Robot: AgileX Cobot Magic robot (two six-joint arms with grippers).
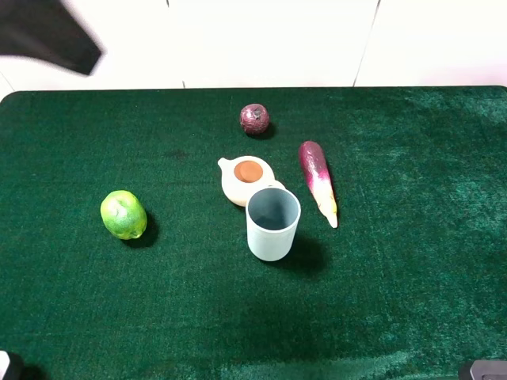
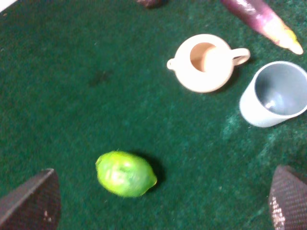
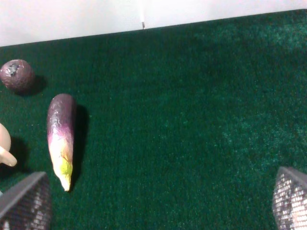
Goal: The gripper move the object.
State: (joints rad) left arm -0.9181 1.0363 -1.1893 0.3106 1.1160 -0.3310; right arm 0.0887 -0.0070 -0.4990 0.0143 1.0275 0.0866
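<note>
The pale blue-green cup [image 1: 273, 224] stands upright and empty near the middle of the green table, just in front of the cream teapot [image 1: 247, 180]. It also shows in the left wrist view [image 2: 276, 93], far from the fingers. My left gripper [image 2: 158, 201] is open and empty, high above the table, with a green lime [image 2: 125, 173] below it. My right gripper [image 3: 158, 201] is open and empty above bare cloth to the right of the eggplant [image 3: 61, 139]. The cup is out of the right wrist view. A blurred black arm part [image 1: 47, 36] shows at the top left.
The lime [image 1: 123, 214] lies at the left. The purple eggplant [image 1: 318, 182] lies right of the teapot. A dark purple round fruit [image 1: 254, 119] sits behind the teapot. The table's far edge meets a white wall [image 1: 277, 39].
</note>
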